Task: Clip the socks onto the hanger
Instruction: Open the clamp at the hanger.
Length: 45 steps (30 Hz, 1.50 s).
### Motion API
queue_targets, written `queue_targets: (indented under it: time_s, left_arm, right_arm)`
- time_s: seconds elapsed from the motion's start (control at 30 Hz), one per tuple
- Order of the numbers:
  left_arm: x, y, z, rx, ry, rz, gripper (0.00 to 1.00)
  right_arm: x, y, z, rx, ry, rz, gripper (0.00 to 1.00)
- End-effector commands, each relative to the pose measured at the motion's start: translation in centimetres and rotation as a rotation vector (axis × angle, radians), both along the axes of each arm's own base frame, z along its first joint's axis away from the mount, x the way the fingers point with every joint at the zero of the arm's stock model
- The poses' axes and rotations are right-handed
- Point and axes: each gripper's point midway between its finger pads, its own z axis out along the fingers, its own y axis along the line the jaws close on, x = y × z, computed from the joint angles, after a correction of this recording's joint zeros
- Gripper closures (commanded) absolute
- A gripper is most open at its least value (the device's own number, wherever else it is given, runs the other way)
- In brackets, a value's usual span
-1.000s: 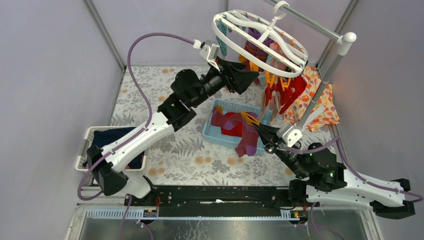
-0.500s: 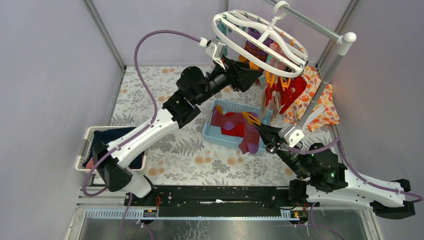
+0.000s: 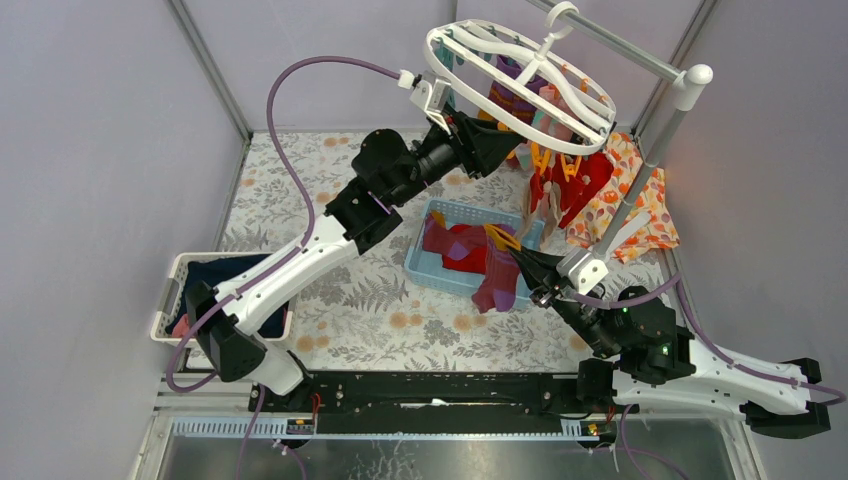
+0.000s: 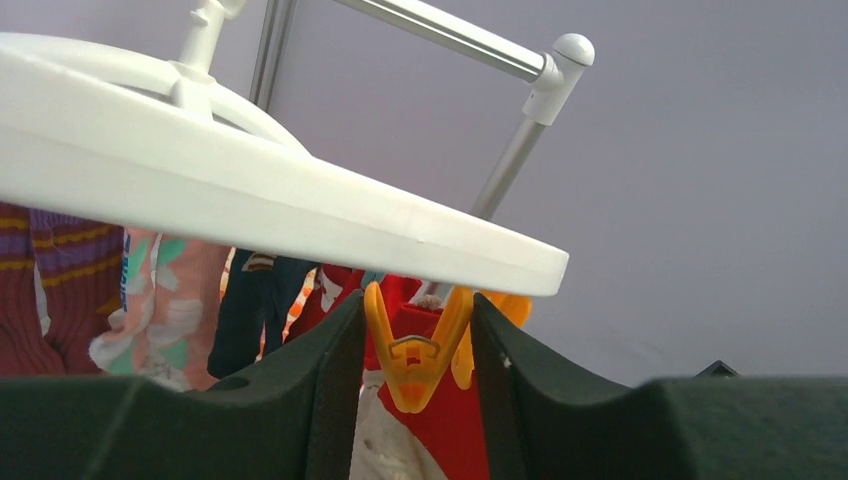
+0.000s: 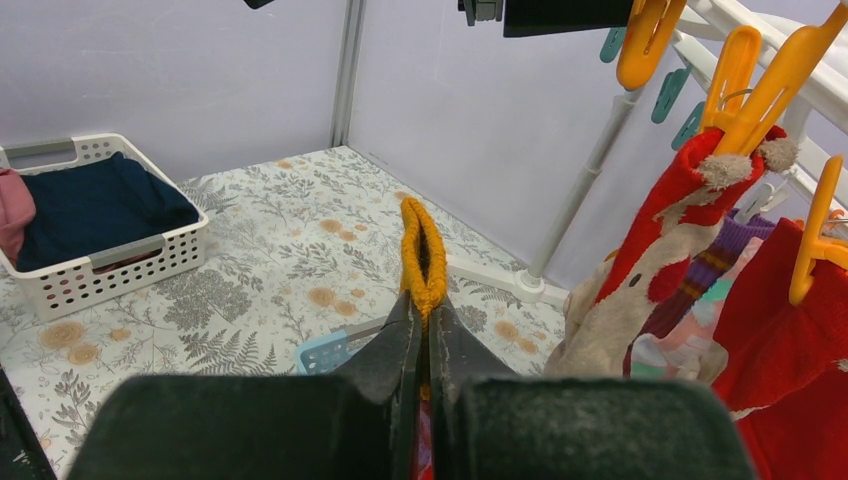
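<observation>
Reaching up under the rim of the one white hanger, my left gripper has its two fingers flanking a single orange clip; I cannot tell whether they press it. My right gripper pinches one orange-cuffed sock, which hangs at the blue basket's near edge.

The left arm and right arm are built from glossy white links joined by bulky black joints, and a purple cable is run along each. Matte black, wedge-shaped fingers are fitted at the tips, with a white camera bracket mounted behind them. Small green lights are seen on the right arm.
</observation>
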Motion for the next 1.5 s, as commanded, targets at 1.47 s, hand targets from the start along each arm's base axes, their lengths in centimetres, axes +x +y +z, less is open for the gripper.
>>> queue_targets:
  time_s: [1.47]
  left_arm:
    - [1.3, 4.4, 2.3, -0.039, -0.034, 0.208, 0.90]
  right_arm:
    - [1.1, 5.1, 3.8, -0.108, -0.310, -0.565, 1.00]
